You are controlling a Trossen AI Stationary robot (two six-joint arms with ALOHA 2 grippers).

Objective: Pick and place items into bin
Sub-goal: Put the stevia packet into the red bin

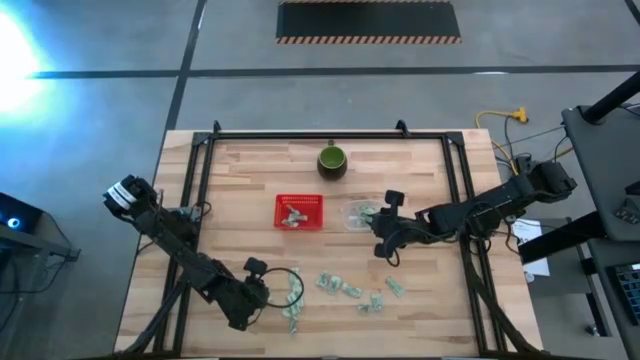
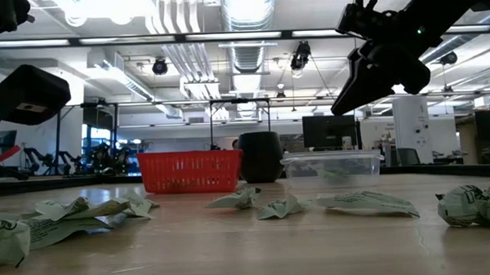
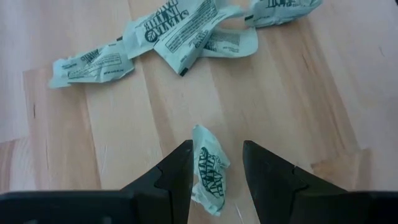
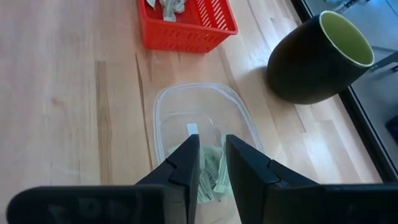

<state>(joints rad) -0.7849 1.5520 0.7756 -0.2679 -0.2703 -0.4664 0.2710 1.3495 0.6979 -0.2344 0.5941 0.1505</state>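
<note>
Basket flanked, packets strewn in front

Bare wood left of the basket (image 1: 299, 211); tub (image 1: 358, 215) just right, cup (image 1: 332, 160) behind, packets (image 1: 340, 286) scattered before it.

Print on the packets (image 1: 345, 289) too small to read from above. Near end of the clear container (image 4: 202, 138) hidden behind the right gripper (image 4: 211, 163); red basket (image 4: 189, 28) cut off at the frame edge. Lower part of the packet (image 3: 210, 171) between the left gripper (image 3: 216, 171) fingers in view.
</note>
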